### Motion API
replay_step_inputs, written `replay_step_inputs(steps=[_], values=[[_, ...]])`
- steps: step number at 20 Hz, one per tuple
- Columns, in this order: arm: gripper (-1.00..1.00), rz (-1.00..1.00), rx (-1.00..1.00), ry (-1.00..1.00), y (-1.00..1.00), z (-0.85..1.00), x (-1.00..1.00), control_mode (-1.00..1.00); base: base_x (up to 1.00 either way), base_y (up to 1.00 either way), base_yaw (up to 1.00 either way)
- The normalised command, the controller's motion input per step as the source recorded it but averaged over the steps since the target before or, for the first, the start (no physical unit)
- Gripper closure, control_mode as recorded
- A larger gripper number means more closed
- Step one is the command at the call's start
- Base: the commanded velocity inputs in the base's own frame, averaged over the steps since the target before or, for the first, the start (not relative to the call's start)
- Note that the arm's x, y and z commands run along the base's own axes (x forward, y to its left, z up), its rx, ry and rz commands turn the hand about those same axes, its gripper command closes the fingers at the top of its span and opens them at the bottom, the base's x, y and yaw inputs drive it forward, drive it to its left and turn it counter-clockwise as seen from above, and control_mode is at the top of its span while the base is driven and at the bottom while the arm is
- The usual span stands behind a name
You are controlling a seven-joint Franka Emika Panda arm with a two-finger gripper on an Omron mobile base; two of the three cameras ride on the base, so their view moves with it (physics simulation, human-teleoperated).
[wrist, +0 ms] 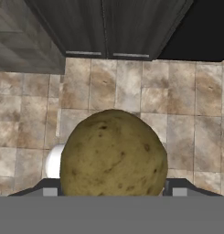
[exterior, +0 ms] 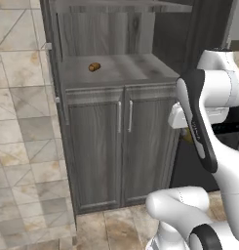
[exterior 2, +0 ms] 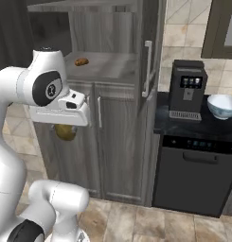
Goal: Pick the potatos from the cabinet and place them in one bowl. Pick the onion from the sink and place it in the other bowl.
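Olive-brown potato (wrist: 114, 155) hides the claw (wrist: 112, 192) fingertips gripping it.

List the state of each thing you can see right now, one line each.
Gripper: shut on the olive potato.
Olive potato: held, off the shelf.
Orange potato: lying on the cabinet shelf.
Cabinet: lower doors shut.
White bowl: upright on the counter; inside visible.

Matt speckled potato (wrist: 113, 155) — grey wood-grain cabinet (exterior: 116, 141)
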Motion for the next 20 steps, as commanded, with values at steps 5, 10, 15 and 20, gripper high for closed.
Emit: replay_step_inputs(steps=[5,10,15,20], values=[[1.00,0.00,0.00,0.00,0.00,0.00,0.00,1.00,-0.17,-0.75,0.00],[1.00,0.00,0.00,0.00,0.00,0.00,0.00,1.00,-0.12,-0.75,0.00],[1.00,0.00,0.00,0.00,0.00,0.00,0.00,1.00,0.00,-0.80,0.00],[1.00,0.00,0.00,0.00,0.00,0.00,0.00,1.00,0.00,-0.77,0.00]])
